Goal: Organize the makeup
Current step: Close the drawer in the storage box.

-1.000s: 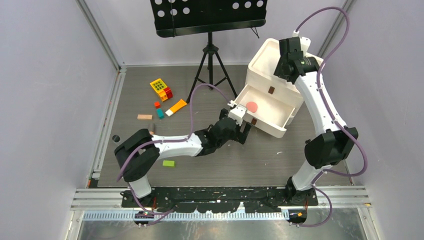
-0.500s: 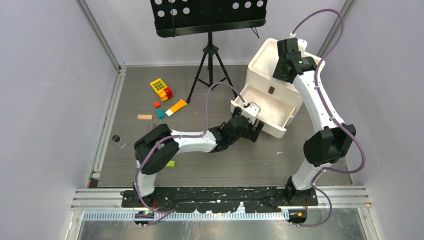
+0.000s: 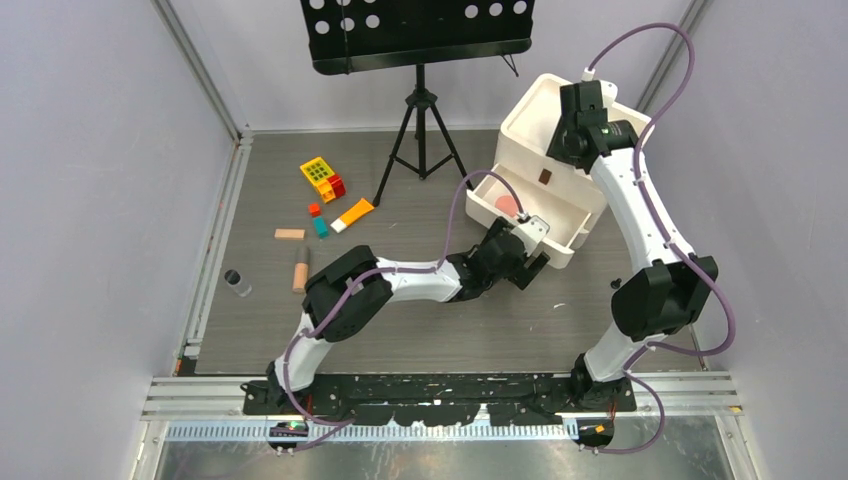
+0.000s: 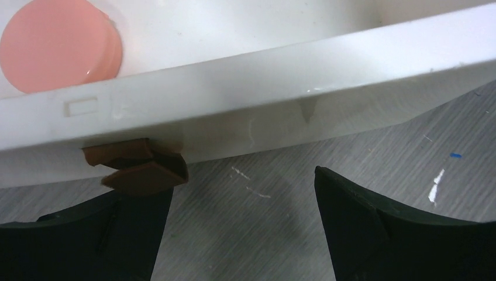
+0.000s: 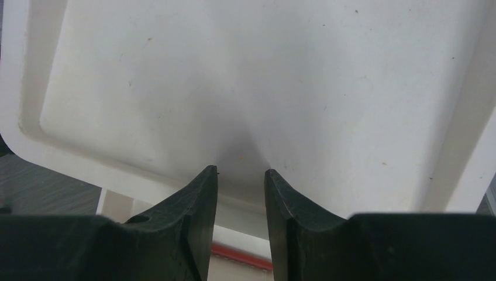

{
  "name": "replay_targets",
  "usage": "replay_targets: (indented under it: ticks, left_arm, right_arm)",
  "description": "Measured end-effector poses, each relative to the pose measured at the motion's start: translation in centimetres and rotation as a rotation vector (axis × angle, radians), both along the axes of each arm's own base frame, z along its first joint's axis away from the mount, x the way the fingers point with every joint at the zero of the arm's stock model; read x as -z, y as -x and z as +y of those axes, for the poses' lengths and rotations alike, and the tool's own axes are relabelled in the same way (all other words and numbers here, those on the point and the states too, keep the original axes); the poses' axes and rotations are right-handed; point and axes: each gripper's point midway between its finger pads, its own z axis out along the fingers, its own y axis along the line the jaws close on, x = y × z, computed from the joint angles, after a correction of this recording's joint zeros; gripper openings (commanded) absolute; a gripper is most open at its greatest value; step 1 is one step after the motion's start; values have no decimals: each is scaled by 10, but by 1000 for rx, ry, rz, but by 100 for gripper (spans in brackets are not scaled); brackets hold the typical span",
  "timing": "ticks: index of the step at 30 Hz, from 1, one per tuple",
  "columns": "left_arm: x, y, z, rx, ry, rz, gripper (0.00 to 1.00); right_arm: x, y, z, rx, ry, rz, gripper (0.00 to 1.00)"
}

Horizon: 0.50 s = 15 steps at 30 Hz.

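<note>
Just ahead of the left gripper [image 4: 240,187] stands the front of the open drawer [image 4: 292,88]. Within the last second the arm has swung from the drawer's corner to its face, jaws wide and empty, the brown handle [image 4: 140,167] by its left finger, so it looks set to push the drawer shut. Beyond that wall the pink round compact [image 4: 58,44] lies flat inside, a smooth, faintly glossy disc, while the right gripper [image 5: 241,172] hangs narrowly parted and empty over the top tray [image 5: 263,88].
</note>
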Motion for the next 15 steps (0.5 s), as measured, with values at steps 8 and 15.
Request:
replay_targets:
  ticks: [8,15]
  left_arm:
    - [-19,-20,-16,24,56,-125,92]
    - [-64,-35,-38,32,145,-229,93]
  right_arm:
    - [0,2,1,-2,-10,-18,41]
    - [0,6,2,-9,-20,-26,41]
